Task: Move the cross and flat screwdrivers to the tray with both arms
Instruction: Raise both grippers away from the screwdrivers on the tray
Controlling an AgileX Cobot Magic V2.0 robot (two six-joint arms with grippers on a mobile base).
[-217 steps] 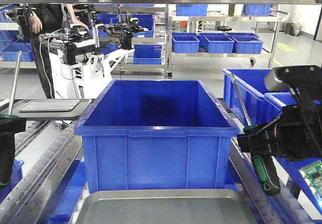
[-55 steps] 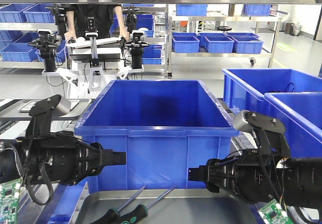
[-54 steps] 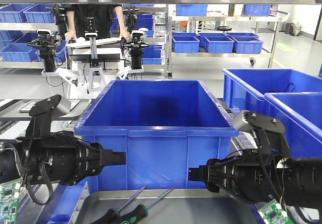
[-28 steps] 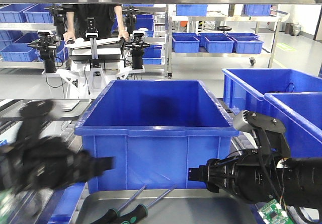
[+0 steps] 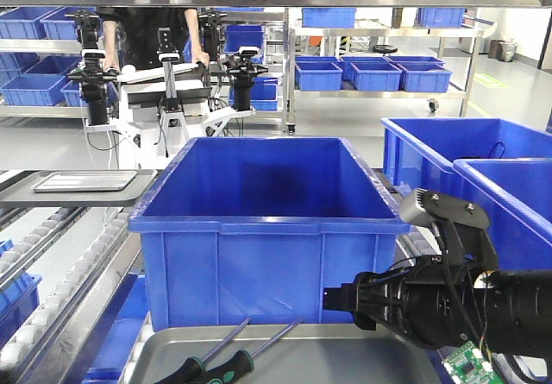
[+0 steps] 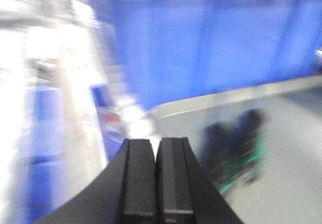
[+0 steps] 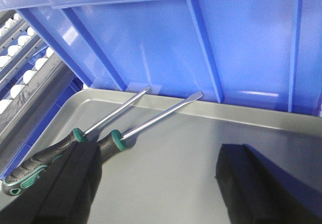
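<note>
Two screwdrivers with green-and-black handles lie side by side in the grey tray [image 5: 345, 354], shafts pointing at the blue bin. In the right wrist view the cross screwdriver [image 7: 113, 110] is on the left and the flat screwdriver [image 7: 156, 117] on the right. My right gripper [image 7: 158, 183] hovers open just above the tray [image 7: 201, 138], nothing between its fingers; its left finger [image 7: 70, 183] covers part of the handles. In the front view this gripper [image 5: 332, 300] sits right of the screwdrivers [image 5: 216, 365]. My left gripper [image 6: 156, 148] is shut on nothing, left of the blurred handles [image 6: 236, 151]; it is outside the front view.
A large blue bin [image 5: 267, 220] stands right behind the tray. A roller conveyor [image 5: 52, 298] runs along the left, with a smaller grey tray [image 5: 84, 180] on a shelf. More blue bins [image 5: 448, 155] stand at right. Another robot and a person [image 5: 164, 82] are far back.
The left arm has swung left out of the front view; its wrist view is motion-blurred. The right arm has moved down and sideways and opened its gripper. Both screwdrivers, held earlier, lie in the tray.
</note>
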